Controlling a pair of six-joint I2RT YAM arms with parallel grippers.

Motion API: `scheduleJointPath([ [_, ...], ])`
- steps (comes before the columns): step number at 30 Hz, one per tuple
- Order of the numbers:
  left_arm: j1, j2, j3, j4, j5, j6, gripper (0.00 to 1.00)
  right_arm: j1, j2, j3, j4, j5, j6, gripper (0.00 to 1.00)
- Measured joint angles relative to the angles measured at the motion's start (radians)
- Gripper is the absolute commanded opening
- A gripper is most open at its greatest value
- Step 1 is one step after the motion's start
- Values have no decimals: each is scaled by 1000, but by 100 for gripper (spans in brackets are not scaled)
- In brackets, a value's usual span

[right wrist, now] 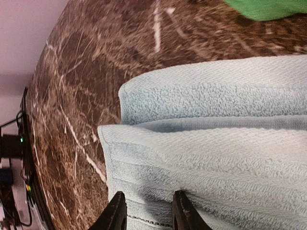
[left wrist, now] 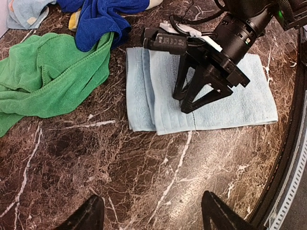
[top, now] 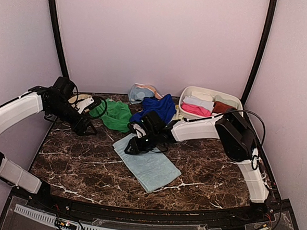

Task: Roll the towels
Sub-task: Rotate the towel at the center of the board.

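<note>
Your right hand (right wrist: 148,206) stands with jaws partly apart, its tips pressed onto the folded light blue towel (top: 151,166) lying mid-surface (top: 82,165). Your left hand (left wrist: 153,213) hovers spread wide and empty, near the green towel (left wrist: 43,76) and royal blue towel (left wrist: 100,19).

A flat towel (top: 150,167) lies on the table (top: 87,168) at mid-frame in the top view, with the right gripper (top: 132,146) on its upper-left end. Behind it a heap of towels (top: 117,115) spreads leftward, and the left gripper (top: 85,127) hangs at the heap's left. A basin (top: 236,102) at upper right holds rolled towels (top: 198,106)
</note>
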Motion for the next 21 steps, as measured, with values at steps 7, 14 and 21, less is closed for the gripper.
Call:
scheduleJointPath([
  [7,-8,-29,-10,-4,54,44,93,-23,-160,-320,280,253,254,34],
  [14,-189,60,16,-22,109,77,92,-4,-218,-417,333,526,510,34],
  [21,-328,125,56,-15,148,100,81,-33,-210,-425,410,555,719,36],
])
